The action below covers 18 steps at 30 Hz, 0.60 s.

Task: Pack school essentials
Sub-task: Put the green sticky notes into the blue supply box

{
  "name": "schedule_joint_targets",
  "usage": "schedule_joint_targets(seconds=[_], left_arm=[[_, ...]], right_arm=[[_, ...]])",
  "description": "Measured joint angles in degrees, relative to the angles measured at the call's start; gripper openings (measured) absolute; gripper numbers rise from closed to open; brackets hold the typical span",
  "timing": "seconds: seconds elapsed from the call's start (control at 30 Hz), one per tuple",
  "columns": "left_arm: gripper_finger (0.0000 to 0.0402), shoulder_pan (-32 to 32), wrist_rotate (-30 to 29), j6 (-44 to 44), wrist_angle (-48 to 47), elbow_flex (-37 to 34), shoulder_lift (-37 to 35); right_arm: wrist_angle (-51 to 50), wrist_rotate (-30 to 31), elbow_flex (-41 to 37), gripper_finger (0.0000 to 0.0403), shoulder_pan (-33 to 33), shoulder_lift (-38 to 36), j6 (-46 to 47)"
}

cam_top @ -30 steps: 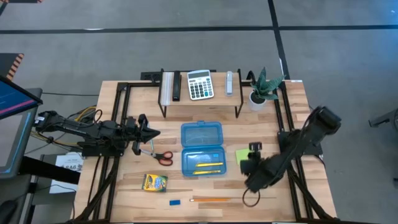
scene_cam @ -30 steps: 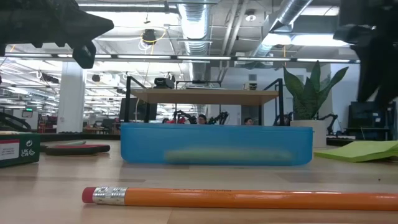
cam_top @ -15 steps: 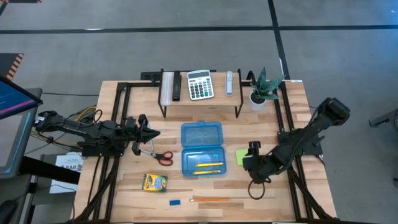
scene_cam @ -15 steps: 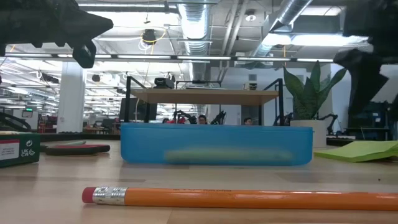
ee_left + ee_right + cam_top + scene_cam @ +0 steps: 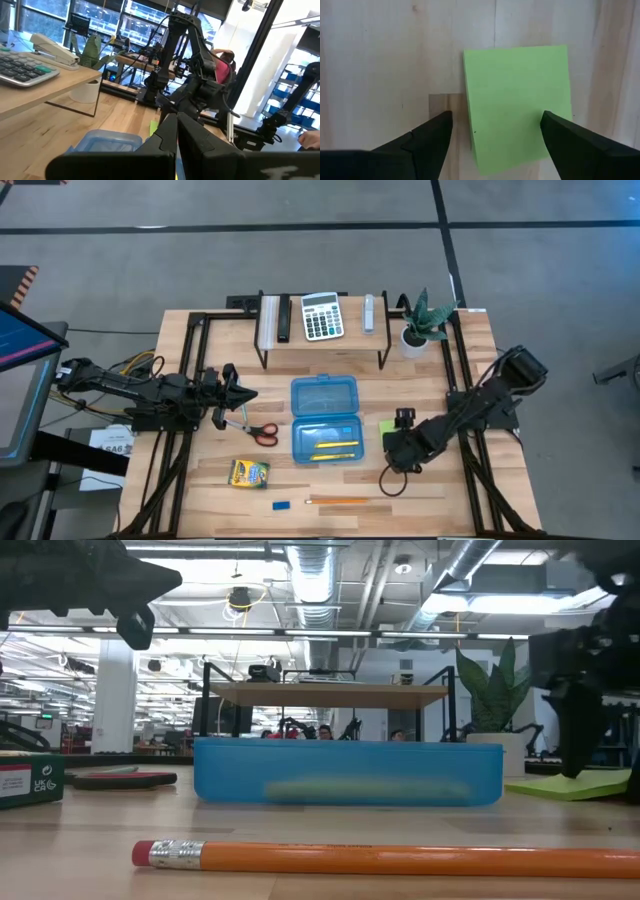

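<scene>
The green sticky notes (image 5: 517, 105) lie flat on the table right of the open blue case (image 5: 324, 420), which holds yellow pencils (image 5: 335, 448). My right gripper (image 5: 495, 132) points down just above the pad, open. One finger is over the bare wood beside the pad and the other over the pad's far side; it shows low at the right in the low view (image 5: 573, 730). Red-handled scissors (image 5: 262, 433), the crayon box (image 5: 249, 472), a blue eraser (image 5: 282, 504) and an orange pencil (image 5: 380, 860) lie on the table. My left gripper (image 5: 245, 393) hovers shut at the table's left.
A raised wooden shelf (image 5: 320, 340) at the far edge carries a grey calculator (image 5: 322, 315) and a stapler (image 5: 369, 312). A potted plant (image 5: 422, 323) stands at its right end. Black frame rails run along both sides of the table.
My right gripper has come down toward the green sticky notes and shifted a little toward the table's left, tipping steeper. My left arm and all the objects have kept still.
</scene>
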Motion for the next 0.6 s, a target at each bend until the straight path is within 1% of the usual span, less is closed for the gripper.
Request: schedule_joint_targets(seconds=[0.13, 0.2, 0.27, 0.33, 0.43, 0.53, 0.6], left_arm=[[0.0000, 0.00, 0.02, -0.02, -0.01, 0.00, 0.00], [0.0000, 0.00, 0.02, -0.02, -0.02, 0.00, 0.00], [0.0000, 0.00, 0.02, -0.02, -0.04, 0.00, 0.01], [0.0000, 0.00, 0.02, -0.03, -0.04, 0.00, 0.00], [0.0000, 0.00, 0.03, -0.04, -0.04, 0.00, 0.01], [0.0000, 0.00, 0.03, -0.04, -0.02, 0.00, 0.01], [0.0000, 0.00, 0.04, -0.02, -0.04, 0.00, 0.00]], right_arm=[[-0.16, -3.46, 0.22, 0.0321, -2.11, 1.82, -1.78], [-0.14, -4.73, 0.31, 0.0306, -2.95, 2.06, -2.33], [0.00, -5.91, 0.27, 0.0282, -3.69, 2.10, -2.85], [-0.10, -6.58, 0.12, 0.0250, -4.17, 1.88, -3.19], [0.18, -8.10, 0.07, 0.0188, -4.75, 1.87, -3.65], [0.64, -8.33, 0.08, 0.0123, -4.66, 1.87, -3.77], [0.50, -8.15, 0.31, 0.0087, -4.52, 1.92, -3.75]])
